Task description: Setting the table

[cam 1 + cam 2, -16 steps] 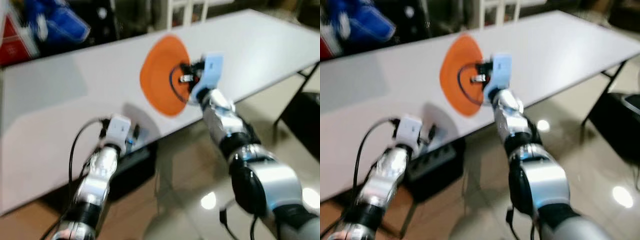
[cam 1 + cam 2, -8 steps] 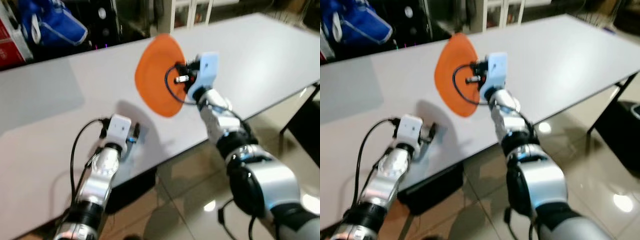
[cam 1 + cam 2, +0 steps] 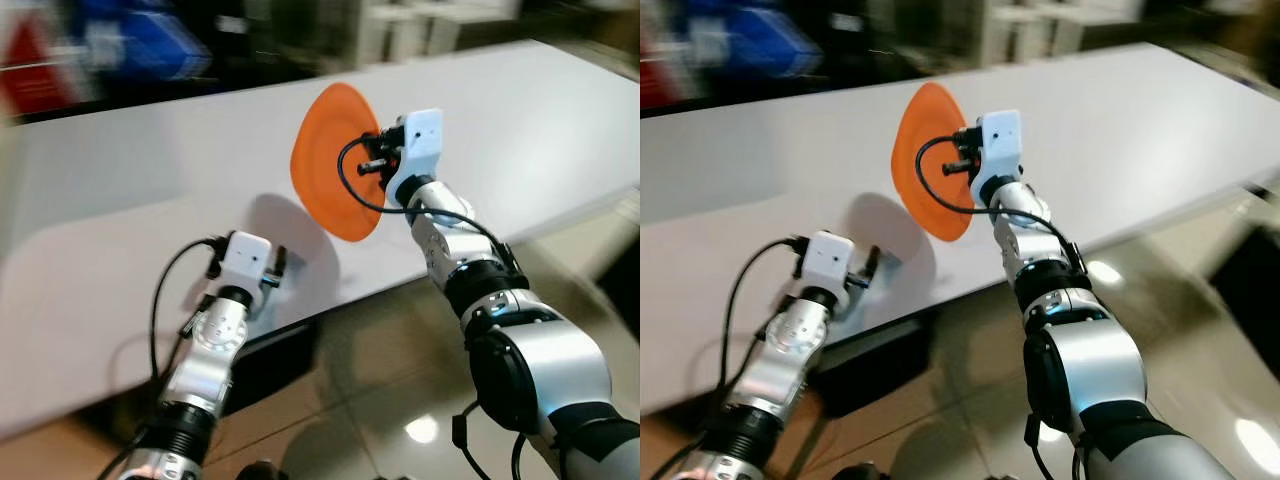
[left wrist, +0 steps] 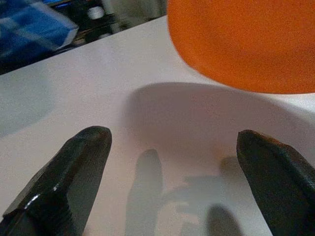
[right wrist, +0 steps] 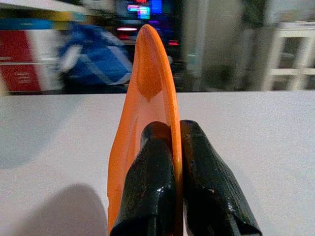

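Your main risk: the orange plate (image 5: 147, 123) is pinched by its rim alone and stands nearly on edge above the white worktop (image 3: 120, 200), so a quick wrist roll could let it slip or land rim-first and clatter. Right pincer (image 5: 178, 172) is clamped tight on that rim, arm reaching forward over the worktop. Left pincer (image 4: 172, 182) hovers low near the worktop's front edge, fingers (image 4: 74, 167) spread wide, holding nothing.

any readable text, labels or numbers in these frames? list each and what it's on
None readable.
Orange plate, held on edge over the white table by the right claw: no print.
Red and white box and blue bag behind the table: too blurred to read.
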### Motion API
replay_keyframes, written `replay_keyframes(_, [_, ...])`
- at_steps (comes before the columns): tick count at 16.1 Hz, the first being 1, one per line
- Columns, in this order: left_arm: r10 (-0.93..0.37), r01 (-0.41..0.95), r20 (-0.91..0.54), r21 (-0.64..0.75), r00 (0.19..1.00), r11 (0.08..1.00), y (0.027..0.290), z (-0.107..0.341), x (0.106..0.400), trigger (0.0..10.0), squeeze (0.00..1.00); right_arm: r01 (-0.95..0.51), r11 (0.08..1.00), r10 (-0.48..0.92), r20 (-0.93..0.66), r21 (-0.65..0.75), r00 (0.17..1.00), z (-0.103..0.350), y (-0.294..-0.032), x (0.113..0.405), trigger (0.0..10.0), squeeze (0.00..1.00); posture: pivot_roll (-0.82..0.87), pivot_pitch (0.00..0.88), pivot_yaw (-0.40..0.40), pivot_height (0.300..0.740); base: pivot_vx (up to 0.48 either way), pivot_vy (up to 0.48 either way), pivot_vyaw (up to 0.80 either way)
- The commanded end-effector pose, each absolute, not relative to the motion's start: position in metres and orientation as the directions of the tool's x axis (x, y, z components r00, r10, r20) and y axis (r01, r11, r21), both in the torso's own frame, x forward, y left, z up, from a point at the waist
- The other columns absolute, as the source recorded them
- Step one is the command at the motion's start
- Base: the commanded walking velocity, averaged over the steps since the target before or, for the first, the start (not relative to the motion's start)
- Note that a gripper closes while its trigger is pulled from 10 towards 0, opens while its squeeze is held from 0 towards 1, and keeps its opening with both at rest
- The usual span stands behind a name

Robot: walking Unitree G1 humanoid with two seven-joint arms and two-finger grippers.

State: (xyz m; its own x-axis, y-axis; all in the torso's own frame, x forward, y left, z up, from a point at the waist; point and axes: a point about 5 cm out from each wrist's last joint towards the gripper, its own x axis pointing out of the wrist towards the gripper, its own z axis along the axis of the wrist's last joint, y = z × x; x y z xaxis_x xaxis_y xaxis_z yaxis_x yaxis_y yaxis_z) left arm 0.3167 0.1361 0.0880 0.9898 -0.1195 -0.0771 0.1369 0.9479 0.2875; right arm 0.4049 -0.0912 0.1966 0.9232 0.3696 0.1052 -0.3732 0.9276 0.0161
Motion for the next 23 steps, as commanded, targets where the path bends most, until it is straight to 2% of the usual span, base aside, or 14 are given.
replay_keyframes(1, [-0.110, 0.129, -0.082, 0.295, 0.991, 0.947, 0.136, 0.086, 0.315, 10.0, 0.00, -0.377, 0.926, 0.373, 0.148, -0.003, 0.916, 0.207, -0.094, 0.406, 0.0, 0.18, 0.14, 0.024, -0.004, 0.740, 0.000, 0.000, 0.80])
replay_keyframes(2, [-0.110, 0.129, -0.080, 0.296, 0.991, 0.946, 0.136, 0.086, 0.315, 10.0, 0.00, -0.377, 0.926, 0.373, 0.147, -0.004, 0.916, 0.206, -0.094, 0.406, 0.0, 0.00, 0.14, 0.023, -0.005, 0.740, 0.000, 0.000, 0.80])
replay_keyframes(4, [-0.105, 0.125, -0.080, 0.304, 0.991, 0.944, 0.137, 0.086, 0.315, 10.0, 0.00, -0.392, 0.919, 0.385, 0.152, 0.024, 0.910, 0.206, -0.092, 0.406, 0.0, 0.00, 0.14, 0.020, -0.008, 0.740, 0.000, 0.000, 0.79])
replay_keyframes(16, [-0.077, 0.100, -0.089, 0.291, 0.993, 0.951, 0.139, 0.084, 0.314, 10.0, 0.00, -0.423, 0.906, 0.417, 0.145, 0.009, 0.897, 0.205, -0.085, 0.404, 0.0, 0.00, 0.14, 0.028, -0.018, 0.740, 0.000, 0.000, 0.00])
replay_keyframes(21, [-0.099, 0.116, -0.074, 0.294, 0.992, 0.949, 0.136, 0.087, 0.314, 10.0, 0.00, -0.422, 0.906, 0.412, 0.177, 0.018, 0.894, 0.211, -0.087, 0.405, 0.0, 0.00, 0.14, 0.032, -0.021, 0.740, 0.463, 0.000, 0.00])
replay_keyframes(23, [-0.128, 0.120, 0.008, 0.288, 0.992, 0.950, 0.129, 0.099, 0.313, 10.0, 0.00, -0.454, 0.891, 0.442, 0.222, 0.002, 0.869, 0.219, -0.084, 0.404, 0.0, 0.00, 0.15, 0.036, -0.022, 0.740, 0.367, 0.000, 0.00])
